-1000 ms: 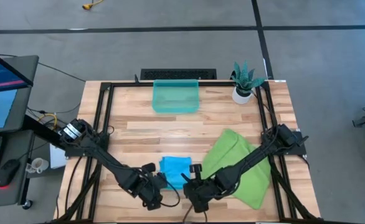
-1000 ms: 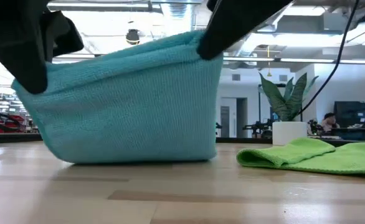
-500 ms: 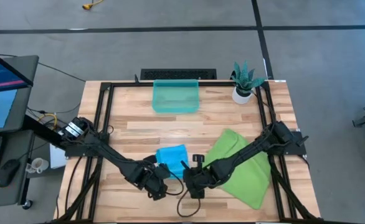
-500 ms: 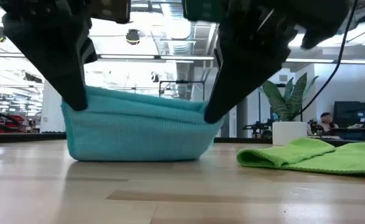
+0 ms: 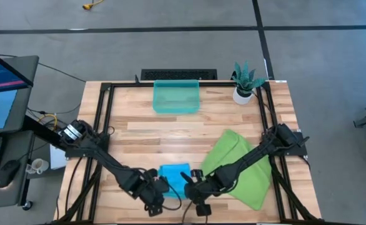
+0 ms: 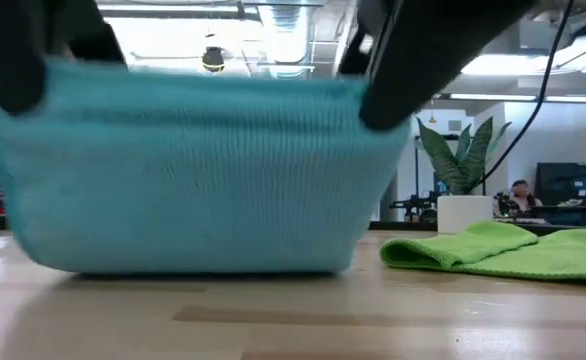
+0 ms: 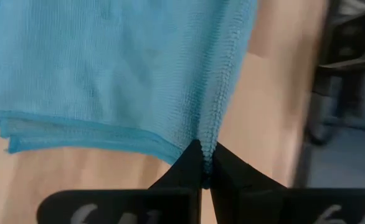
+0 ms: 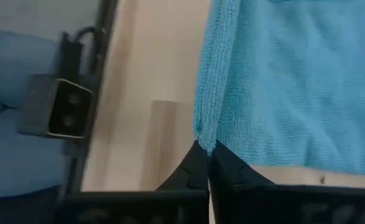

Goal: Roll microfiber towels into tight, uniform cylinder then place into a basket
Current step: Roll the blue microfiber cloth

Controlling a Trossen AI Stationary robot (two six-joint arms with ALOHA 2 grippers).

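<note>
**Both grippers pinched the blue towel at the table's near edge**

The left gripper (image 5: 160, 189) was closed tight on one near corner of the blue towel (image 5: 175, 176), and the right gripper (image 5: 188, 189) was closed on the other. In the low view the cloth hung lifted between them, its lower fold on the table (image 5: 164, 128). The green towel (image 5: 245, 170) lay flat just beside it, under the right arm. The basket (image 5: 176, 97) sat well apart at the far edge, near a potted plant (image 5: 245, 82).

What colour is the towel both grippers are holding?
Sky-blue towel, clearest in the left wrist view.
</note>
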